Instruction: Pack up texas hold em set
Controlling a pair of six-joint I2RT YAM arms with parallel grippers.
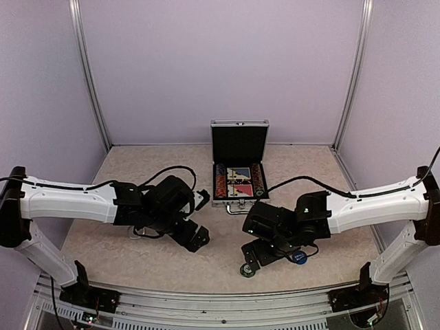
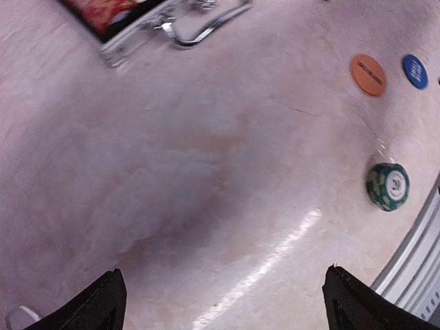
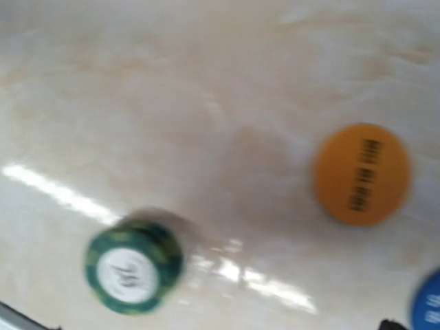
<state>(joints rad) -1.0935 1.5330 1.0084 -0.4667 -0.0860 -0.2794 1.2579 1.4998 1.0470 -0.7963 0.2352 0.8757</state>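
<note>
Blue disc [image 3: 430, 304] cut by frame corner; green chip stack [image 3: 134, 265] blurred; orange disc [image 3: 362, 174] print unreadable.

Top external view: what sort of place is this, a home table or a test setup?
Most likely a robot recording booth, not a home: plain lavender walls framed by metal posts, and two arms bolted to an aluminium rail at the beige table edge.

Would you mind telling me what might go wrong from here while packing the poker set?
The green-and-white chip stack stands close to the front rail; a clumsy nudge might topple it or push it off. The orange disc and blue disc lie flat on the surface, so a pinch may slip off them.
</note>
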